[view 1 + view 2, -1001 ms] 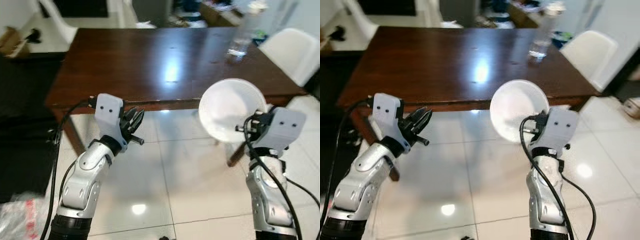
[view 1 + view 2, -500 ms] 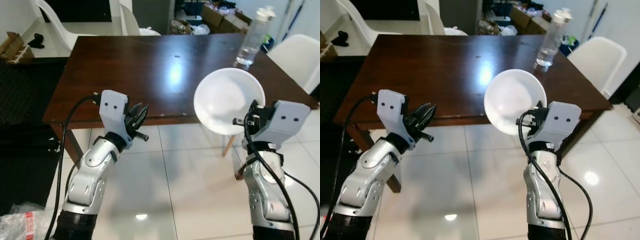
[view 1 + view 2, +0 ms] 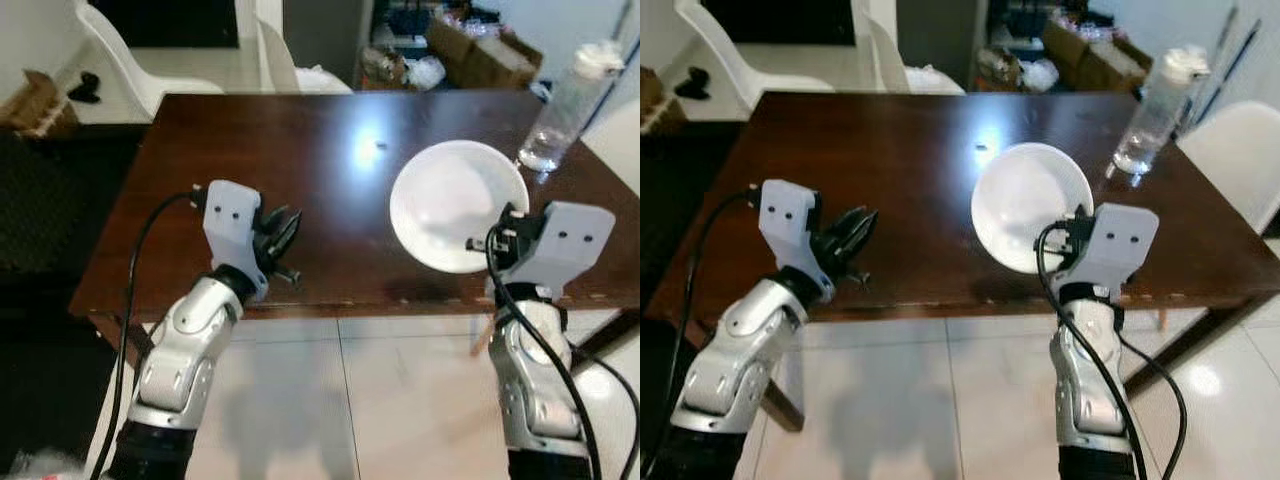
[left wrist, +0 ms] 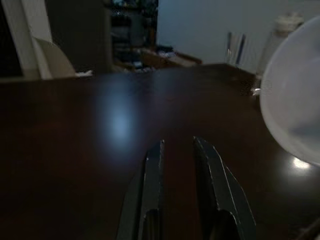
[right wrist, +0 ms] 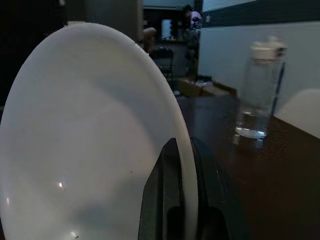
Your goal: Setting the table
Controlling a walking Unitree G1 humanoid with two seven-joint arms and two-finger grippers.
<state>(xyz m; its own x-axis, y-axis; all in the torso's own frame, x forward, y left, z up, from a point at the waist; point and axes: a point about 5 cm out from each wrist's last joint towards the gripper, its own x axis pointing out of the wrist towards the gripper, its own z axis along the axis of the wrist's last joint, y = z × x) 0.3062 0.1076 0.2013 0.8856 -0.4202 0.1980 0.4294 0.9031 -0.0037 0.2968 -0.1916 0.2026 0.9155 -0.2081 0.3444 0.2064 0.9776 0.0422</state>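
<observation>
In the left eye view the right pincer sits at the right of the frame, clamped on the lower rim of a white plate that stands tilted up on edge, its hollow face turned toward the camera, above the near right part of the dark wooden counter. The left pincer is at centre left over the near edge, holding nothing, its fingers close together with a narrow gap; a clear water bottle stands at the upper right. In the right eye view the plate hangs above the counter just in from its front edge, so I judge the coming move turns on this: bare wood lies directly below and ahead of the plate, which must tip from its tilt to flat before it goes down. The left wrist view looks along two dark fingers, slightly parted, over bare wood, with the plate's pale curve at the right edge, so the right arm alone has it. In the right wrist view the fingers pinch the plate rim from both sides, with the bottle beyond at the right.
</observation>
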